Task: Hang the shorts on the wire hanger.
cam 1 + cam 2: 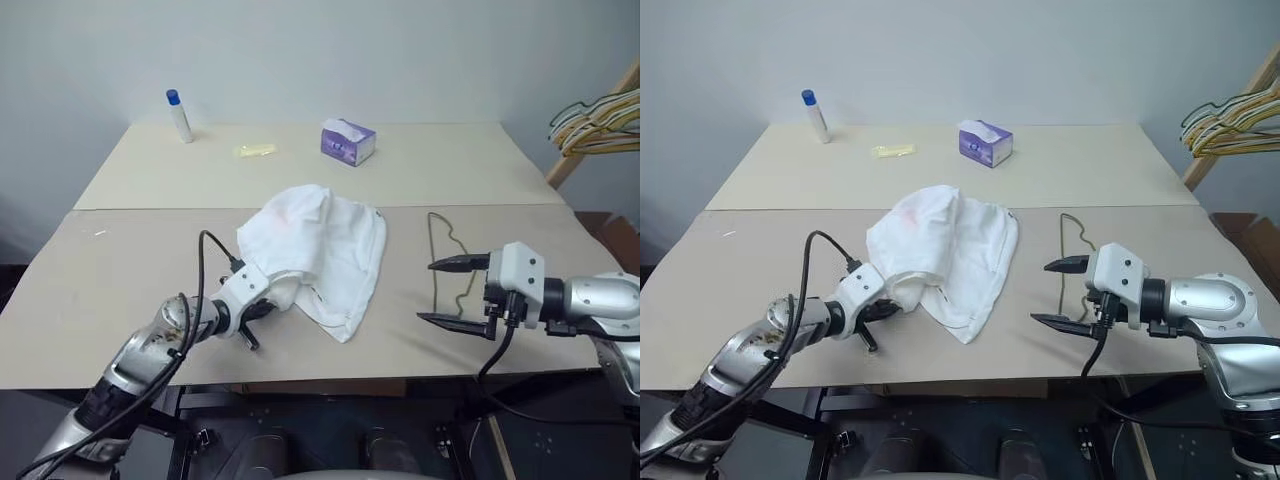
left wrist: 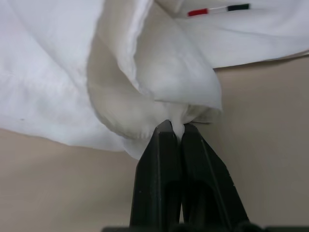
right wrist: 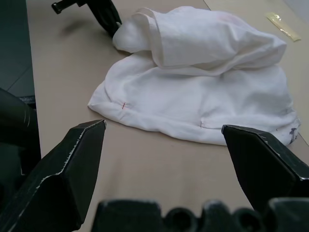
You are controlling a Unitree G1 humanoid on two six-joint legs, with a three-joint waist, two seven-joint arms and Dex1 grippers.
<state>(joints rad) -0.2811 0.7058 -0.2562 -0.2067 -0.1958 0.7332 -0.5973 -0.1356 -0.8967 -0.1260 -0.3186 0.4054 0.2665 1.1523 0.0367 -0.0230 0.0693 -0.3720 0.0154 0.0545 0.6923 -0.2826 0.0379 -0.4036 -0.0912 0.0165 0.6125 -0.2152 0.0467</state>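
- White thin cloth shorts (image 1: 320, 255) lie crumpled near the middle of the pale beige counter (image 1: 120, 270), well in front of the small purple tissue box (image 1: 347, 141).
- Left gripper (image 2: 175, 131) is clenched on a fold at the shorts' near-left edge; the pinch is shallow, only a small tuck of cloth between the tips.
- Right gripper (image 1: 450, 292) hovers to the right of the shorts, jaws spread wide, holding nothing.
- Thin dark olive-green wire hanger (image 1: 447, 262) lies flat on the counter just right of the shorts, partly behind the right gripper.
- Step in hand, as I judge it: secure and lift the cloth.
- To do it well: raise slowly so the thin fold does not slip; find the waistband opening, not a loose layer, before bringing the hanger over.
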